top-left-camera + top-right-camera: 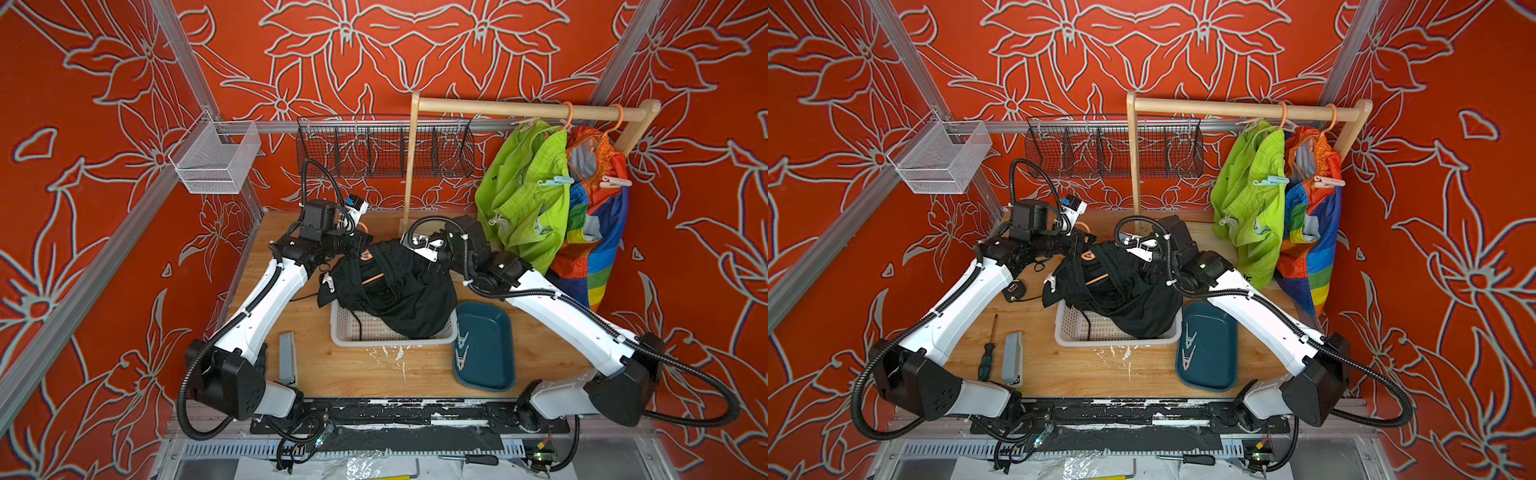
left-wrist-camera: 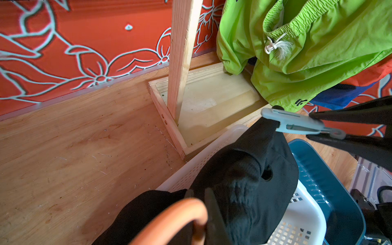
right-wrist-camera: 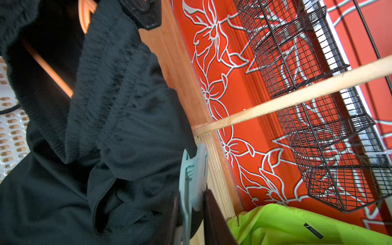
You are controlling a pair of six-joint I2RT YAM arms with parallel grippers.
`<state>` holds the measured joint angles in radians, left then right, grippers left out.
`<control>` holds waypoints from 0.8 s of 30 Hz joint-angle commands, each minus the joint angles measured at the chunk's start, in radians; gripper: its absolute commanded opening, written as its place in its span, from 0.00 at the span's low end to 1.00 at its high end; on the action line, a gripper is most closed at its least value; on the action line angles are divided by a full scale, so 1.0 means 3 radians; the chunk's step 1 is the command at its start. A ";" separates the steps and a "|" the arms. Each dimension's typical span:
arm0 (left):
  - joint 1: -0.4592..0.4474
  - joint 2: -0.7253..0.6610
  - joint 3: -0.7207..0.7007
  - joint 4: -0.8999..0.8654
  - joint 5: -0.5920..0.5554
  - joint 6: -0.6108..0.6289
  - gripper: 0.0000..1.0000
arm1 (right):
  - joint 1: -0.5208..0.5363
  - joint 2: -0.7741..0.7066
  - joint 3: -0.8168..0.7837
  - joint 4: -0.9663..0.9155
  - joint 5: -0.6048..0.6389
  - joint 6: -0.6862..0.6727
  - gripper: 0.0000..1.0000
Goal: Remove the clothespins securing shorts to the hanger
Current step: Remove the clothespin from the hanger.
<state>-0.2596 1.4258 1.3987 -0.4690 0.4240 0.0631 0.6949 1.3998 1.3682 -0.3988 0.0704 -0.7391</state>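
Black shorts [image 1: 395, 291] hang on an orange hanger [image 2: 169, 220] over a white basket [image 1: 345, 332]. My left gripper [image 1: 360, 243] is shut on the hanger's hook [image 2: 199, 212]. A pale blue clothespin [image 3: 193, 180] is clipped on the black shorts' edge, and my right gripper [image 3: 192, 199] is closing on its tail; the left wrist view shows the same clothespin [image 2: 297, 125]. Another pale clothespin [image 1: 328, 282] sits at the shorts' left side. On the rail hang lime green shorts [image 1: 523, 195] with a blue clothespin [image 1: 555, 181] and rainbow shorts [image 1: 594, 232] with a pink clothespin [image 1: 615, 181].
A teal tray [image 1: 490, 365] right of the basket holds two clothespins [image 1: 462, 345]. The wooden rack's post [image 1: 409, 166] stands just behind the grippers. A black wire basket [image 1: 386, 145] and a white mesh bin [image 1: 216, 158] hang on the back rail. A grey block [image 1: 286, 357] and a screwdriver [image 1: 986, 357] lie front left.
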 commanded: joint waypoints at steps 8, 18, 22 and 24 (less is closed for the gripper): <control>0.0029 -0.0117 -0.0004 0.0208 0.0038 -0.0057 0.00 | 0.0000 -0.0291 0.0144 -0.0186 -0.0170 0.0228 0.16; 0.0032 -0.0134 -0.0020 0.0219 -0.0019 -0.0054 0.00 | -0.0002 -0.0666 -0.0030 -0.0461 0.0144 0.0689 0.16; 0.0032 -0.0170 -0.0025 0.0219 -0.0047 -0.0052 0.00 | -0.0004 -0.1081 -0.0491 -0.0455 0.0133 0.1386 0.12; 0.0032 -0.0195 -0.0030 0.0229 -0.0052 -0.0052 0.00 | -0.0005 -0.1275 -0.0754 -0.0466 0.0171 0.1748 0.13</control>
<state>-0.2550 1.4174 1.3911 -0.4473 0.4046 0.0521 0.6949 1.0698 1.2163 -0.5026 0.0929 -0.4236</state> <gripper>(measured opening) 0.095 0.147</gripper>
